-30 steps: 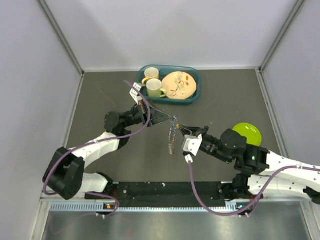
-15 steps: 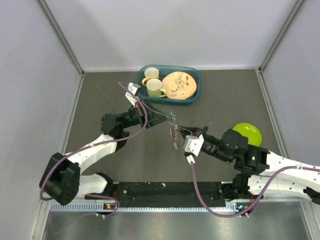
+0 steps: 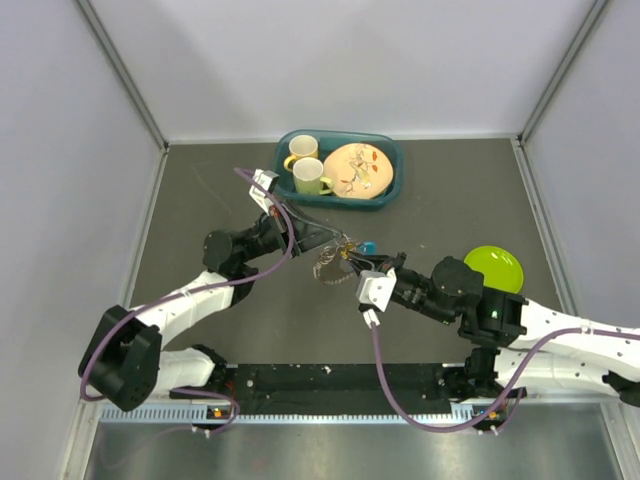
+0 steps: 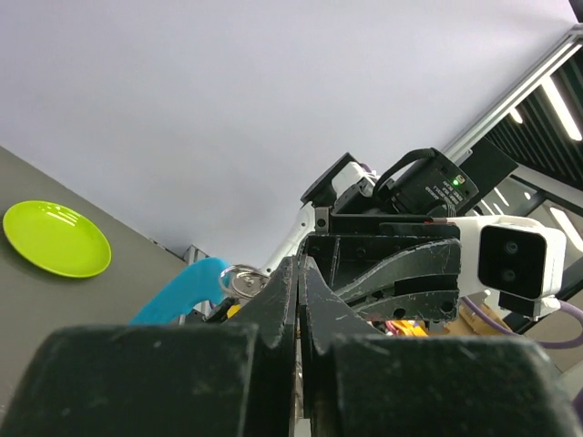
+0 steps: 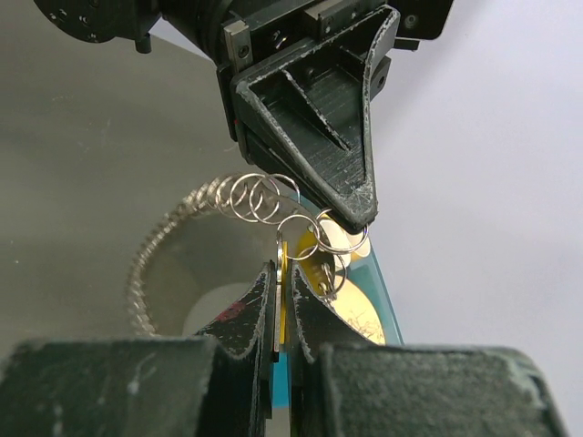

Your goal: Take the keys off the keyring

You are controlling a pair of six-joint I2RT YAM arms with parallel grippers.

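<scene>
From above, we see a dark grey worktop closed in by pale walls on the left, far and right sides. A teal basin sits at the middle of the far edge, holding two mugs and a patterned plate. A green plate lies near the right edge. The far left corner, the far right corner and the strip along the left edge are bare grey surface. The left end effector and right end effector meet tip to tip near the worktop's centre, just in front of the basin. The keys hang between them with a teal head poking to the right, and a silvery chain curls beside them.

In the left wrist view, the left fingers are pressed flat together. The teal head and a round silver piece show just past them, the green plate lies on the grey surface at left, and pale wall fills the background.

In the right wrist view, the right fingers are clenched on a thin silver key blade with a yellow piece. The left tip pinches the keyring just above, where small linked rings lead off into the coiled chain over bare grey surface.
</scene>
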